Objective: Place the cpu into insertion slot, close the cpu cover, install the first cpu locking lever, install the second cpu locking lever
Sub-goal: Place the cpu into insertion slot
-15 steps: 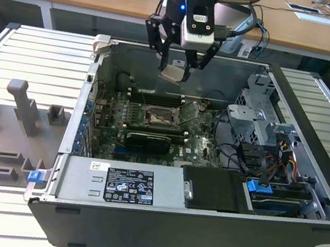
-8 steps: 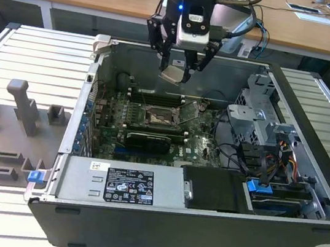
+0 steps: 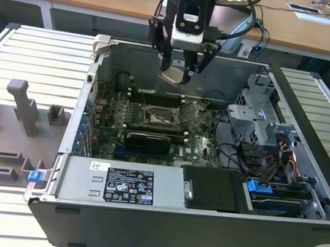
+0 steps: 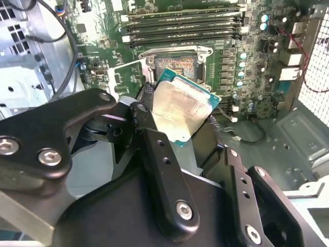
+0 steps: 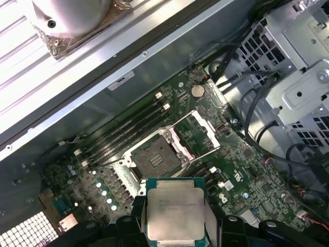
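My gripper (image 3: pixel 178 71) is clamped on the cpu (image 5: pixel 175 211), holding it tilted in the air inside the open case (image 3: pixel 134 243), above the green board (image 3: pixel 200 145). The slot (image 5: pixel 157 159) lies below with its dark centre bare, and its cover (image 5: pixel 199 131) is swung open beside it. The cpu is not touching the slot.

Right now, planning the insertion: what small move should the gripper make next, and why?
Probably ease the gripper down toward the insertion slot: it holds the cpu above the board, the slot is empty, and the cpu cover stands open.
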`<state>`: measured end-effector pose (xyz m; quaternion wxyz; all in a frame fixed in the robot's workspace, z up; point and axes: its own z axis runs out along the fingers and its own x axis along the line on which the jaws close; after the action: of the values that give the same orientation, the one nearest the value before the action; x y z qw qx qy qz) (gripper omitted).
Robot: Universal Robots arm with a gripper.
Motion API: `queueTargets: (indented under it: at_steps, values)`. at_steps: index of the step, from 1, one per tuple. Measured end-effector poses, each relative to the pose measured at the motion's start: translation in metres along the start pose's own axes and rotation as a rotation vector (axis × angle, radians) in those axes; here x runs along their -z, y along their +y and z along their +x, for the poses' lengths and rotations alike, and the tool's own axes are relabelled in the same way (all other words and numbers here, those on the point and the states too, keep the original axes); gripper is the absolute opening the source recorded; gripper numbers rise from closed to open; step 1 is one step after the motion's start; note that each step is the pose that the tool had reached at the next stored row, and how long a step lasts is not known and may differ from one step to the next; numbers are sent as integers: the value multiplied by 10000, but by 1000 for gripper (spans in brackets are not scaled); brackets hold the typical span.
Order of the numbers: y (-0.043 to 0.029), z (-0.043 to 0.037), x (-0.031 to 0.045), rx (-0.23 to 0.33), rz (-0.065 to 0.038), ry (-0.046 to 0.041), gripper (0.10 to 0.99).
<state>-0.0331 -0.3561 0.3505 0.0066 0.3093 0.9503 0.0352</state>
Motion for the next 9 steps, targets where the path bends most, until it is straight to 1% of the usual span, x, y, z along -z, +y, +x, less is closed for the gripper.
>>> queueTargets:
  at_steps: [7,9]
  values:
    - [-1,0,-10,-700,36,-80,541]
    - [-1,0,-15,-990,46,-110,541]
